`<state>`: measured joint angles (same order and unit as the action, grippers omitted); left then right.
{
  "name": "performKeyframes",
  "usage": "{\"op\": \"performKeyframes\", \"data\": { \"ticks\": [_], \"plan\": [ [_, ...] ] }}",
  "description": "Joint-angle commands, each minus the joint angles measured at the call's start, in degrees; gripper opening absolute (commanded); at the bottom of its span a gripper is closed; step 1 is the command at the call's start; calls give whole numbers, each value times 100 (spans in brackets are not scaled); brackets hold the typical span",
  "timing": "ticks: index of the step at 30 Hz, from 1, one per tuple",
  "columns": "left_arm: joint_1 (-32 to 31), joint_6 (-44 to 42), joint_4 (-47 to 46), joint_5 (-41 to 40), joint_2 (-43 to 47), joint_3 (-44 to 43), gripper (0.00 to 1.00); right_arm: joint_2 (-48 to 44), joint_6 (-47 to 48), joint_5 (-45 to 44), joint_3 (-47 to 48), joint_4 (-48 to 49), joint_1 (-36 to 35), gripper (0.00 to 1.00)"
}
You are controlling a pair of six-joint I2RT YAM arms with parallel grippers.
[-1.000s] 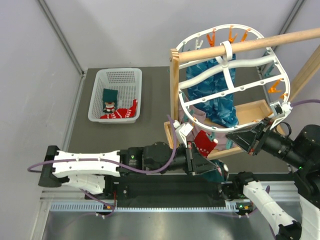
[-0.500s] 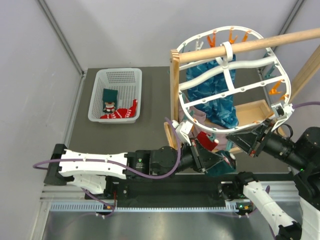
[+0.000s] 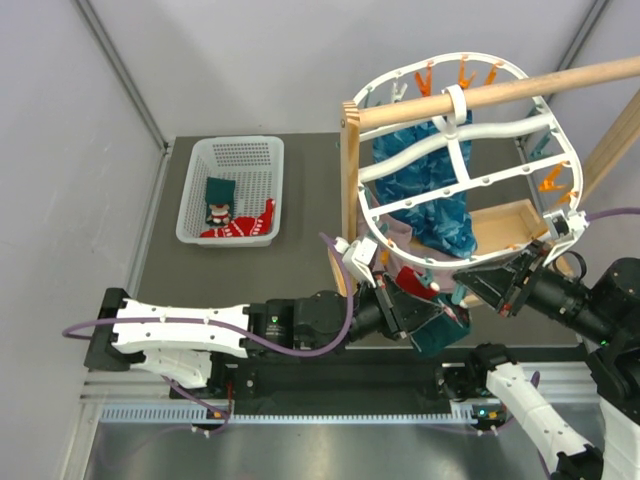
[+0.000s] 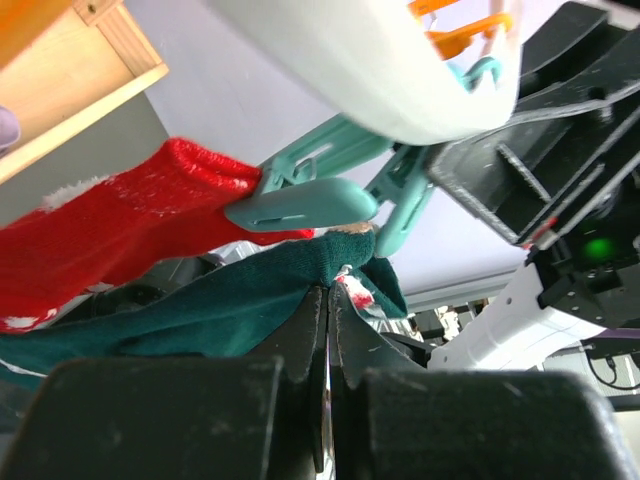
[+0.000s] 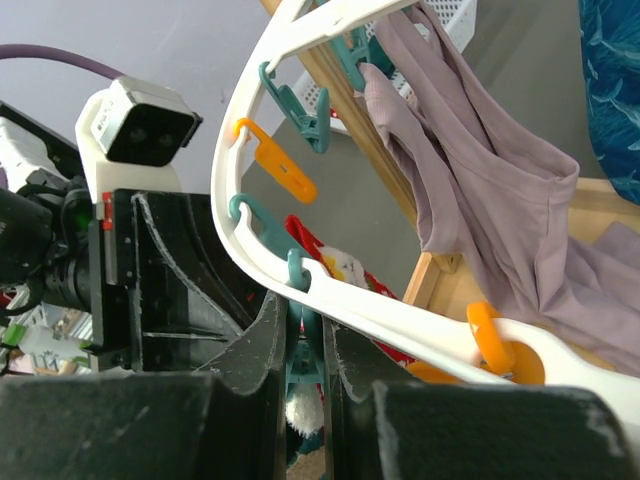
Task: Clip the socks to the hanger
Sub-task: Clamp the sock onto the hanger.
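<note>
Green knit fills the middle of the left wrist view. The dark green sock (image 4: 200, 310) is pinched by its edge in the left gripper (image 4: 327, 300), whose jaws are pressed together on the fabric with no gap showing. We hold it right at the edge so that a free lip of cloth stands above the fingertips for a clip to bite. That lip sits just below the near rim of the hanger (image 5: 400, 320), beside a teal clip (image 4: 300, 205) that already grips the red sock (image 4: 110, 230). One sock is hung, and we judge this one to be next.

The right gripper (image 5: 305, 345) is closed around a second teal clip (image 5: 298, 275) hanging under the same rim, with a finger on either side of it. We read that squeeze as the way to lever its mouth apart, but the mouth is hidden behind the fingers and we cannot tell whether it gapes. Both arms meet at the near rim, probably because the hanger hangs from the wooden rod (image 3: 560, 80) and this side lies closest to the bases.

More socks (image 3: 235, 225) lie in the white basket (image 3: 230, 150), well apart to the left, so we judge the task to be at an early stage. Next, the green edge needs to slide into the pinched clip before the right gripper lets go. Hung from a hook, the hanger may swing and carry the clip off line.
</note>
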<state>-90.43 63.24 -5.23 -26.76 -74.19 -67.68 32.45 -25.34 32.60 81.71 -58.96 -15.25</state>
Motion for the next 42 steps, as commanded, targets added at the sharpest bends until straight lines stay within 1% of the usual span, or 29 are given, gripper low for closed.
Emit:
{"op": "performKeyframes", "data": {
  "ticks": [1,14,29,31,32,36,38,42],
  "plan": [
    [-18,-84,-259,-162,247,-140,0,-63,-23,54,-103,42,-40,0],
    [-18,-198,-470,-224,160,-219,0,-89,-50,89,-112,25,-40,0],
    [-18,-198,-724,-119,133,-219,0,-133,-23,62,-112,-28,-49,1],
    [-18,-207,-733,-110,125,-237,0,-151,-41,71,-103,-28,-31,4],
    [-18,-207,-742,-101,116,-237,0,-142,-41,71,-94,-11,-40,10],
    [-18,-198,-760,-48,63,-272,0,-133,-58,71,-50,-28,-49,21],
    [-18,-216,-751,-48,45,-290,0,-116,-76,71,-15,-28,-40,25],
    [-27,-190,-760,-101,19,-272,0,-89,-85,71,64,-37,-40,27]
  ]
}}
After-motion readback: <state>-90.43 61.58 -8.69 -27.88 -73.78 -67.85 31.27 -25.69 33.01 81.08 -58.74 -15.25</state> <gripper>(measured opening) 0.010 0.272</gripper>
